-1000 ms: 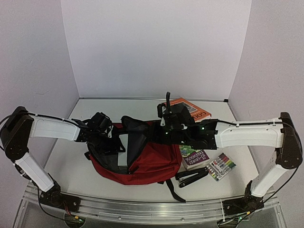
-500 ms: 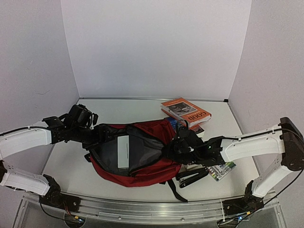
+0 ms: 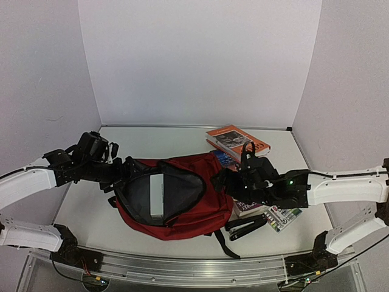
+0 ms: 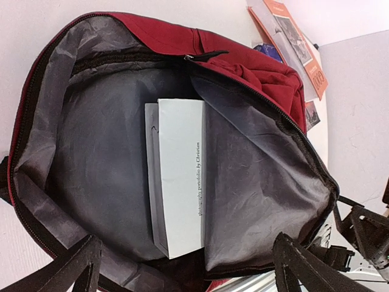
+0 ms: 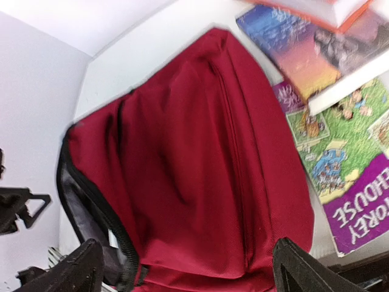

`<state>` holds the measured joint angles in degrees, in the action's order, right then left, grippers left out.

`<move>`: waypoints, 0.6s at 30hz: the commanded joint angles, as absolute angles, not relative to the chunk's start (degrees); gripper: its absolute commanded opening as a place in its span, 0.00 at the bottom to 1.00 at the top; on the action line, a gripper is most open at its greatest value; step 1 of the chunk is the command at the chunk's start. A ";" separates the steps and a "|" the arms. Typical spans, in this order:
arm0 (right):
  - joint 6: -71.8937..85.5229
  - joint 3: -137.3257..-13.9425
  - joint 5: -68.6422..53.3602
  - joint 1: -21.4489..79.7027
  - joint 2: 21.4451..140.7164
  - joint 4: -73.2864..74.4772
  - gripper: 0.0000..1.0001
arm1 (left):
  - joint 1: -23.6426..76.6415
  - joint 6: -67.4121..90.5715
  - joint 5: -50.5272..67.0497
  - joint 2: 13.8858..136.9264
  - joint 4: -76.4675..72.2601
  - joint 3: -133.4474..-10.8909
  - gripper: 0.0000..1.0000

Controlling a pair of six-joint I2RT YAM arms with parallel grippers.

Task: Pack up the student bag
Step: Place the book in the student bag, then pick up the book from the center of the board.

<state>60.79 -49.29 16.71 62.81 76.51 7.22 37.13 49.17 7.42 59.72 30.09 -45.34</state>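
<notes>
While the student bag [image 3: 194, 210] lies on the table [image 3: 158, 137] between the two arms with its main compartment unzipped and gaping, only a white booklet [image 4: 179, 194] sits inside against the grey lining. Both the left arm's fingers [image 4: 73, 267], over the opening, and the right arm's fingers [image 5: 298, 271], above the red front, are spread wide and grasp nothing. Packing looks barely begun: an orange book [image 3: 238, 140], a purple paperback [image 3: 248, 207], a marker pack [image 3: 283, 218] and what is probably a stapler [image 3: 246, 227] lie outside, beside the bag.
</notes>
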 commanded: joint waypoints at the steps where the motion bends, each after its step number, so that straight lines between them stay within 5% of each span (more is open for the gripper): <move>1: 53.99 -55.87 23.78 61.29 71.59 16.79 0.98 | 36.44 50.25 6.86 57.73 31.01 -46.34 0.99; 10: 41.83 -56.18 8.41 35.94 69.48 16.10 0.98 | 36.15 51.21 8.31 58.37 28.69 -46.53 1.00; 18: 40.18 -53.75 -14.25 15.31 81.05 0.01 0.98 | 34.82 52.41 9.28 58.36 27.39 -45.44 1.00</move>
<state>42.48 -54.66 -1.25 20.84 74.90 8.79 35.72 51.32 8.35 58.63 29.39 -45.30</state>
